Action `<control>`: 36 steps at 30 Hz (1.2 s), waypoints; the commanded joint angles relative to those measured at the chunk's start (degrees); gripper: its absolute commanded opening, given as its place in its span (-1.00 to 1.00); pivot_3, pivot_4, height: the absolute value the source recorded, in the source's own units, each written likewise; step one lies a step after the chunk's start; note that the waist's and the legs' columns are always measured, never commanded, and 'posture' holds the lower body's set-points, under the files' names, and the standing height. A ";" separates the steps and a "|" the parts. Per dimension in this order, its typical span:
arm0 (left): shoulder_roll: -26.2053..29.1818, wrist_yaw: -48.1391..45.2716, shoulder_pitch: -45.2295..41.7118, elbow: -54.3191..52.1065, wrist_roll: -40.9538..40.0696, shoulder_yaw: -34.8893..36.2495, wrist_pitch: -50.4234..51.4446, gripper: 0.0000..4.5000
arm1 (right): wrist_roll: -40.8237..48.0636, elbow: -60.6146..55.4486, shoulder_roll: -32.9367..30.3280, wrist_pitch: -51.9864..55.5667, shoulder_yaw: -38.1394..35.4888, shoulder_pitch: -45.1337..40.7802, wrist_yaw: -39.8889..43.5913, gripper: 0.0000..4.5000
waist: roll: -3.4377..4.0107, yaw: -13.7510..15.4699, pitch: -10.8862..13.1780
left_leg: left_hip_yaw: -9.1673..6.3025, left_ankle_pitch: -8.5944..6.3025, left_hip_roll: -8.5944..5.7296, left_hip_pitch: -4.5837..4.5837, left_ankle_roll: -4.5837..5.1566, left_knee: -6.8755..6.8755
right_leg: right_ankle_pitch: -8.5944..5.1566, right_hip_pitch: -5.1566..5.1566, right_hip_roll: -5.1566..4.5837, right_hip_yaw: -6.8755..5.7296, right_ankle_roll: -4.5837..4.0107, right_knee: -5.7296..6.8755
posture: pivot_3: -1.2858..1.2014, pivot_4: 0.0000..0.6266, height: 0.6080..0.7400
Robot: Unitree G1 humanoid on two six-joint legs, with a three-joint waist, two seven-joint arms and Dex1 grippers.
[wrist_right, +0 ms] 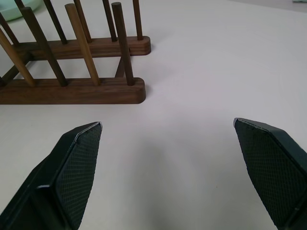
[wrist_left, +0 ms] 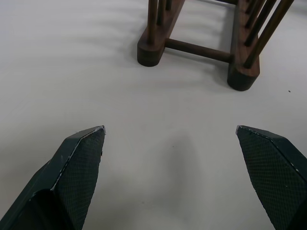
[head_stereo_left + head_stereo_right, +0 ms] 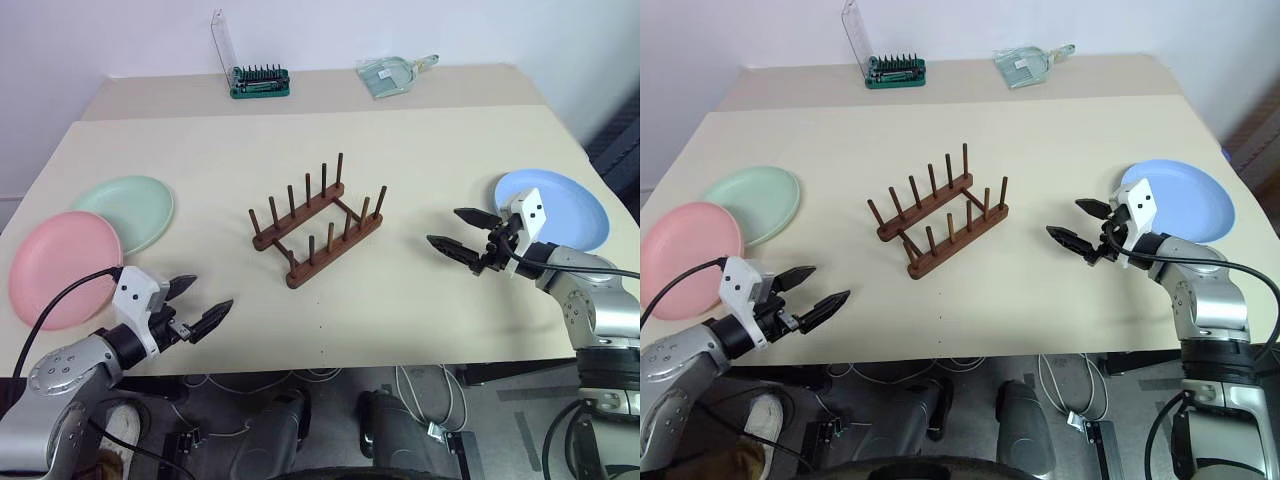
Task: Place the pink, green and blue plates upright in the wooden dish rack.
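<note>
**Operator:** From the head camera I see both pincers over the beige table (image 3: 420, 310). The left pincer (image 3: 200, 308) is spread wide with nothing between its 2 black fingers, and the right pincer (image 3: 458, 232) is spread just as wide, also holding nothing.

**Observer:** Where are the plates?

**Operator:** The round salmon pink plastic plate (image 3: 60, 268) lies flat just behind and outside the left pincer. The pale mint green plate (image 3: 130, 210) lies beyond it, its edge tucked against the pink one. The light blue plate (image 3: 560, 208) lies flat right behind the right pincer's wrist.

**Observer:** And the rack?

**Operator:** The small dark brown wooden dish rack (image 3: 318, 228) stands between the 2 pincers, ahead of both, and its slots hold nothing. The wrist views add the close detail: from the left wrist I see the 2 rail ends and a cross bar ahead of the spread fingertips (image 2: 81, 153), apart from them; from the right wrist, the pegs and rails off to one side, with a sliver of green plate behind.

**Observer:** Anything the wrists miss?

**Operator:** At the far edge, well beyond both pincers, a green-based tool holder with a clear raised lid (image 3: 258, 80) has a row of bits standing in it, and near it lies a clear pale green dustpan (image 3: 388, 75). I can read no writing anywhere.
</note>
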 commanded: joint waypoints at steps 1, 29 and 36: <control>0.35 -0.35 1.00 -2.31 -0.21 0.48 -0.67 1.00 | 0.57 -0.23 0.38 -1.10 -0.26 -1.36 0.57 0.99 | 0.00 0.00 0.00 | 0.00 0.00 0.00 0.00 0.00 0.00 | 0.00 0.00 0.00 0.00 0.00 0.00 | 0.03 -0.52 1.00; -6.00 -1.80 -23.82 19.19 18.87 -31.10 -7.38 1.00 | 6.09 -25.88 5.47 4.03 -3.20 17.80 -9.95 0.99 | 0.08 0.31 -0.16 | 0.10 -0.06 0.01 0.25 -0.11 0.02 | 0.07 0.24 -0.01 0.05 0.17 0.03 | 0.03 -0.52 1.00; -13.01 -0.88 -27.49 26.43 21.56 -33.67 -9.68 1.00 | 7.11 -29.05 6.08 4.49 -3.18 20.03 -12.49 0.99 | 0.15 0.97 -0.36 | 0.10 -0.09 0.02 0.54 -0.13 0.05 | -0.07 0.64 -0.02 0.04 0.34 0.00 | 0.03 -0.52 1.00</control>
